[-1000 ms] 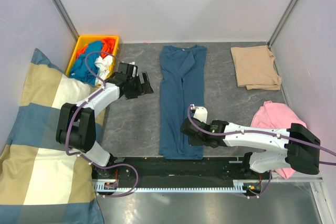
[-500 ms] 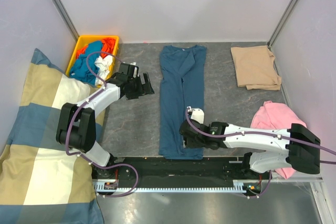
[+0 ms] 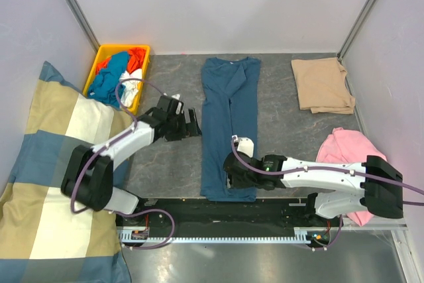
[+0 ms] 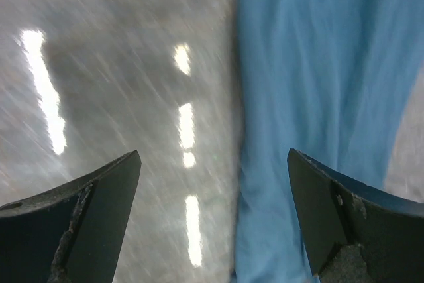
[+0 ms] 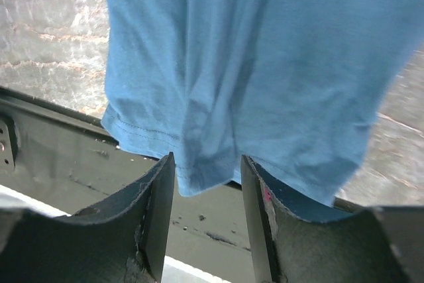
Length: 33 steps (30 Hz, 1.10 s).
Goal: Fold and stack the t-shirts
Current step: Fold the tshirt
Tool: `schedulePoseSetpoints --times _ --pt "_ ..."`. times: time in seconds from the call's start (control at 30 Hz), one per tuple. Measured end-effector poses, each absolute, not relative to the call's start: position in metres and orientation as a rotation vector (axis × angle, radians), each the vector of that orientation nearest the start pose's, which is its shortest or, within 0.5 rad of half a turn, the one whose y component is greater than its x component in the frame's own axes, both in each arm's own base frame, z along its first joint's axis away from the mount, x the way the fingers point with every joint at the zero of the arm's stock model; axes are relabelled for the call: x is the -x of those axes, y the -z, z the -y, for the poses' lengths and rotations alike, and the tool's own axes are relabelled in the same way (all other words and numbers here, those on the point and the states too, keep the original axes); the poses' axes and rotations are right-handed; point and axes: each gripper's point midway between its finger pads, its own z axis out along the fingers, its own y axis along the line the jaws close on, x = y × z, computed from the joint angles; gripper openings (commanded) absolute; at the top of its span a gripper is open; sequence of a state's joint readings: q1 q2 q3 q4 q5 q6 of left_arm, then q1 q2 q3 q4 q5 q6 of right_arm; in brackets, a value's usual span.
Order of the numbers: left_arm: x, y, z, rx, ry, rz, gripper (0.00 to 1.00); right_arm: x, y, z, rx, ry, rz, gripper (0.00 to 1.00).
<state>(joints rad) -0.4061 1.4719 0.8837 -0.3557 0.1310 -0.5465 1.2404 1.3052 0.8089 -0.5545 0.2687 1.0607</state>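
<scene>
A long dark teal-blue t-shirt (image 3: 228, 120), folded into a narrow strip, lies flat down the middle of the table. A tan t-shirt (image 3: 322, 85) lies folded at the back right. My right gripper (image 3: 232, 178) is at the blue shirt's near hem. In the right wrist view its jaws (image 5: 207, 164) stand open, with the hem of the blue shirt (image 5: 265, 64) lying on the table below them. My left gripper (image 3: 192, 124) hovers wide open beside the shirt's left edge. In the left wrist view the gripper (image 4: 212, 164) straddles that edge of the blue cloth (image 4: 318, 97).
A yellow bin (image 3: 105, 53) of mixed clothes stands at the back left. A big checked cushion (image 3: 46, 164) fills the left side. A pink cloth (image 3: 348, 150) lies at the right by my right arm. A black rail (image 3: 218, 213) runs along the near edge.
My right gripper has opened and slid a little left along the shirt's near hem. My left gripper has moved right and nearer, up to the shirt's left edge.
</scene>
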Motion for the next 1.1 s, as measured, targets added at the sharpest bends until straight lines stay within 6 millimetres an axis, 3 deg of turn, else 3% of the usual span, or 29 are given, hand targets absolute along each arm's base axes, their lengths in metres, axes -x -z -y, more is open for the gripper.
schedulePoseSetpoints --times 0.23,0.5,0.7,0.87,1.1 --pt "-0.219 -0.088 0.203 0.033 0.678 -2.538 1.00 -0.117 -0.088 -0.252 0.031 -0.412 -2.590 0.52" --pt "-0.150 -0.063 0.202 0.059 0.745 -2.622 1.00 -0.117 -0.081 -0.232 -0.030 -0.347 -2.582 0.52" --pt "-0.116 -0.044 0.211 0.034 0.739 -2.696 1.00 -0.113 -0.076 -0.217 -0.082 -0.341 -2.581 0.52" --pt "-0.106 -0.034 0.224 0.036 0.731 -2.722 1.00 -0.112 -0.083 -0.210 -0.122 -0.371 -2.565 0.53" --pt "-0.105 -0.030 0.245 0.068 0.782 -2.713 0.58 -0.112 -0.087 -0.203 -0.157 -0.375 -2.550 0.53"
